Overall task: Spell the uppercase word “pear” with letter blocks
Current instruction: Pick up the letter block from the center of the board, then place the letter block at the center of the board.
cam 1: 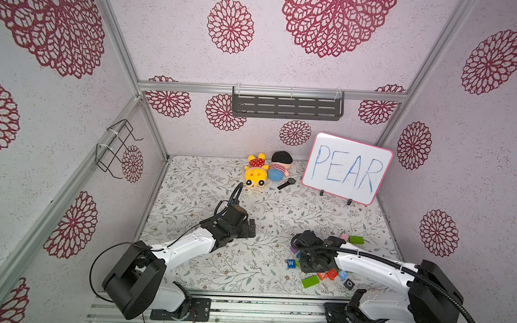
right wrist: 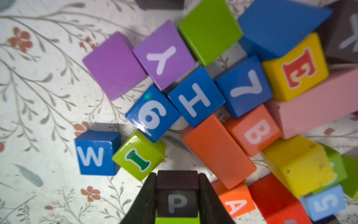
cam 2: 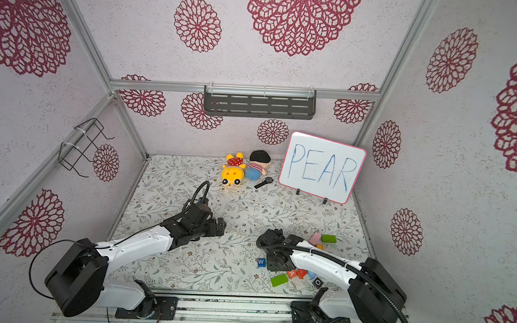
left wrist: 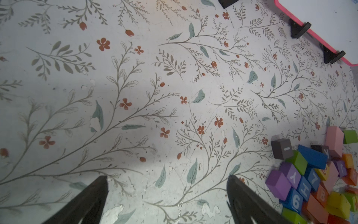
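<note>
In the right wrist view my right gripper [right wrist: 177, 175] is shut on the black P block [right wrist: 176, 201], one finger on each side of it, low over the block pile. The orange A block [right wrist: 235, 203] lies just beside that gripper. Further off in the pile, the yellow E block [right wrist: 296, 67] leans on a pink oblong. A red cube [right wrist: 275, 201] next to the A shows no readable letter. In both top views the right wrist covers the P block. My left gripper [left wrist: 167, 177] hangs open over bare mat [cam 1: 252, 228], left of the pile.
Around the held block lie a blue W [right wrist: 95, 153], a green I [right wrist: 138, 155], blue 9, H and 7, a purple Y and an orange oblong [right wrist: 219, 151]. The whiteboard [cam 1: 347, 169] reading PEAR stands at the back right. Beside it are two plush toys [cam 1: 255, 171] and a black toy microphone [cam 1: 286, 184].
</note>
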Controlling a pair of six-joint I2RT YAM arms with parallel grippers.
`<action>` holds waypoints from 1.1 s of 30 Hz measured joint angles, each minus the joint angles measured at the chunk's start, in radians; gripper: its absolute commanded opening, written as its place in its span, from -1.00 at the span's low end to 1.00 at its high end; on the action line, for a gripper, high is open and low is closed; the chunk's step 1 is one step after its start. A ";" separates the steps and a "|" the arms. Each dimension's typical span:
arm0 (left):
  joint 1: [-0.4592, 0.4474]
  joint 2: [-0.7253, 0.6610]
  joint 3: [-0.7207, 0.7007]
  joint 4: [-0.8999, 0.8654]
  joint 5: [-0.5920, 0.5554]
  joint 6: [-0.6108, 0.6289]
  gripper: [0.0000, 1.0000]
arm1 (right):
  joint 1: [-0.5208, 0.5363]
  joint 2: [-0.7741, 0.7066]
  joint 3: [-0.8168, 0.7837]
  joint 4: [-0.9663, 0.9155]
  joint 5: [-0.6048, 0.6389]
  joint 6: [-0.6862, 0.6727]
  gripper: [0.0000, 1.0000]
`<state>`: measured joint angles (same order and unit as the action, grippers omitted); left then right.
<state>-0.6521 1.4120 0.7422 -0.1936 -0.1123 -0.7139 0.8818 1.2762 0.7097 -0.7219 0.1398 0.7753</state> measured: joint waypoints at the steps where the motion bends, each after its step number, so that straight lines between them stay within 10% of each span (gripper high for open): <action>1: 0.000 0.011 0.019 -0.002 0.000 0.002 0.96 | -0.009 0.000 0.023 -0.012 0.003 -0.007 -0.37; 17: 0.074 0.336 0.438 0.031 0.152 0.069 0.96 | -0.457 0.454 0.477 0.131 -0.016 -0.312 -0.39; 33: 0.109 0.437 0.551 -0.014 0.233 0.085 0.96 | -0.580 0.771 0.768 0.171 -0.066 -0.452 -0.39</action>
<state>-0.5434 1.8488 1.2934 -0.2081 0.1204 -0.6289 0.3019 2.0472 1.4780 -0.5514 0.0742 0.3237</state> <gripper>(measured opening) 0.980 0.331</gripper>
